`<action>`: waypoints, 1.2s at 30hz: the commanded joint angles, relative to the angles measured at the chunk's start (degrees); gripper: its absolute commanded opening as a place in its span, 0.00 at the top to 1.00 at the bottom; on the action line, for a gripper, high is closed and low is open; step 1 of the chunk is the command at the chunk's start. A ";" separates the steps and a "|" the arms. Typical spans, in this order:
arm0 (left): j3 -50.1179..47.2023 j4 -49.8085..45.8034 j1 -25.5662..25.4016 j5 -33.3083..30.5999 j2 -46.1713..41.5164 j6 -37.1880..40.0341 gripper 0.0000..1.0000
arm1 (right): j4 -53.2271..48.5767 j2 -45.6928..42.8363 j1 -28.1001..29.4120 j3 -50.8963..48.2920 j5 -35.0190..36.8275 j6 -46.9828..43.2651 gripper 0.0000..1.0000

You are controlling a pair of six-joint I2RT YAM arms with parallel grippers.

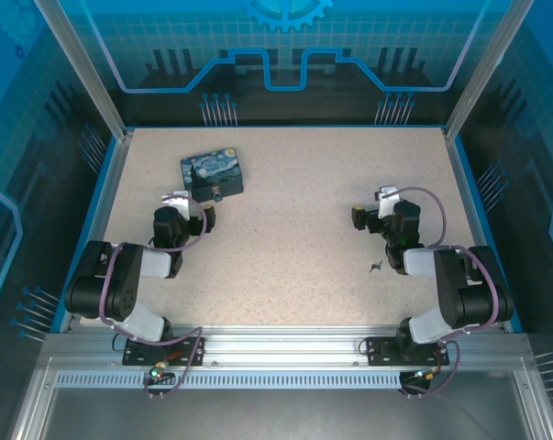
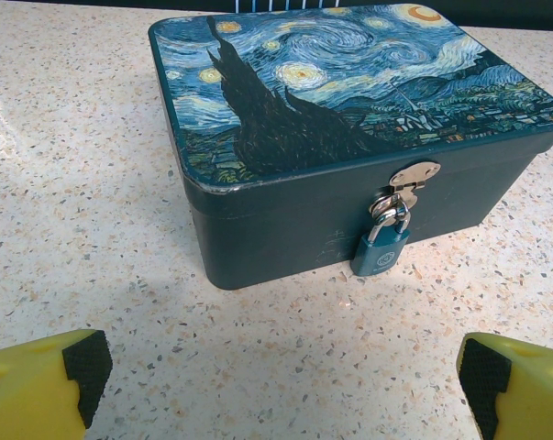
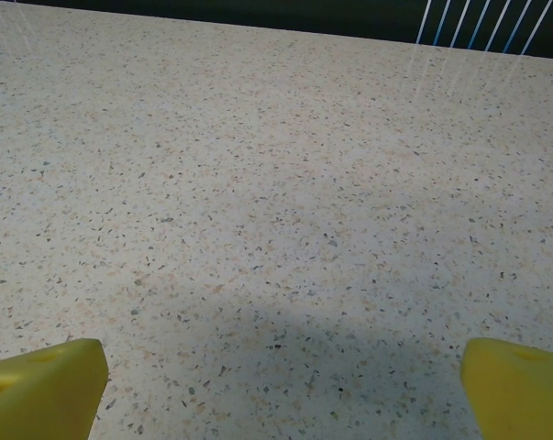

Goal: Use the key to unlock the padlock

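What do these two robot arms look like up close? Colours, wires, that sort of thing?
The left arm and right arm are built alike: chunky black joints linked by white-grey sections, with a purplish cable looping along each. The left end effector has two yellow fingers with black pads. The right end effector has yellow fingers too.

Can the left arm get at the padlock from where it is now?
Probably yes. The padlock hangs from the hasp on the front of the box, facing the left gripper, whose jaws stand open, with only table between them.
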 commanded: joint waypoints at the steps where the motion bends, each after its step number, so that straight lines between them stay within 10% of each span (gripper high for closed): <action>1: 1.05 1.56 0.68 1.00 -0.44 0.63 0.01 | 0.19 -0.02 -1.58 0.77 -2.18 0.14 0.00; 7: 0.89 1.23 0.31 1.57 -1.85 1.47 0.01 | -2.46 -2.55 -1.49 1.01 0.13 1.03 0.00; 20: 18.30 -38.57 -0.28 -9.90 -16.71 -12.17 0.01 | -52.80 -14.15 -1.78 25.08 -8.78 23.92 0.00; 36: 57.98 -72.82 8.29 0.96 12.26 -24.83 0.01 | -63.29 0.20 4.81 44.81 -23.66 32.81 0.00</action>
